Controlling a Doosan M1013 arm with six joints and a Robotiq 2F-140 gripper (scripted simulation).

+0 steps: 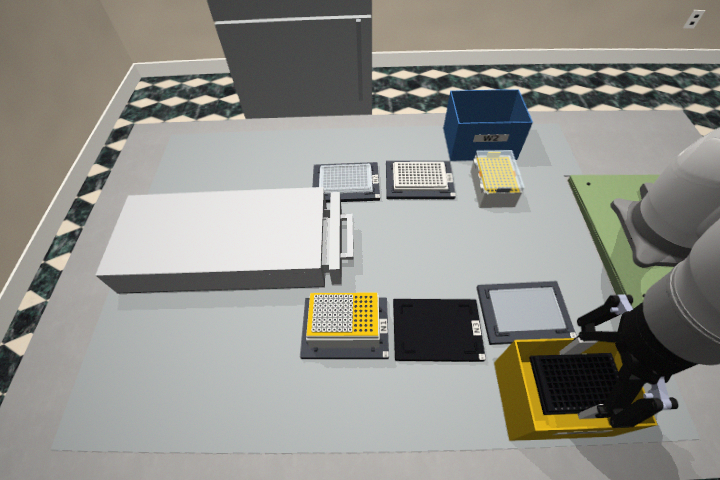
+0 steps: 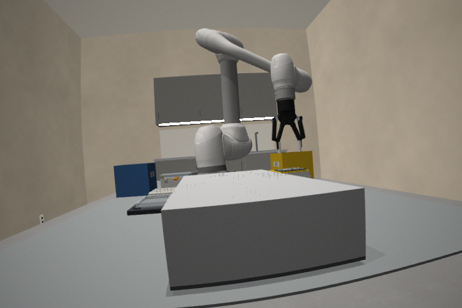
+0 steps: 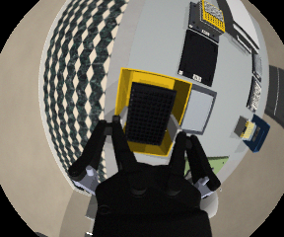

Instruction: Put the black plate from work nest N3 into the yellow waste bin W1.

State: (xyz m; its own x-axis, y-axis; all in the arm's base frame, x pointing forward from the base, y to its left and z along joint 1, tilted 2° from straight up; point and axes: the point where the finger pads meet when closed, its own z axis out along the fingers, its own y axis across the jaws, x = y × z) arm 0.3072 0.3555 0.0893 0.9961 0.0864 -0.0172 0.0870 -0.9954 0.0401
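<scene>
The black plate [image 1: 576, 383] with many wells is held between my gripper's [image 1: 583, 379] two fingers, level, over the opening of the yellow bin W1 [image 1: 519, 390]. The bin stands upright at the bench's front right. In the wrist view the plate [image 3: 150, 114] sits between the fingertips inside the outline of the yellow bin [image 3: 125, 102]. The black nest N3 [image 1: 437, 329] lies bare to the left of the bin. In the exterior view the gripper [image 2: 287, 145] hangs just above the bin's rim [image 2: 291, 161]; the plate is hidden there.
A yellow rack on nest N1 [image 1: 344, 316] and a grey nest with a pale lid [image 1: 524, 310] flank N3. A large white box [image 1: 213, 237] stands at the left. Two well plates [image 1: 346, 178] [image 1: 420, 175], a tip box [image 1: 498, 176] and blue bin W2 [image 1: 488, 121] are at the back.
</scene>
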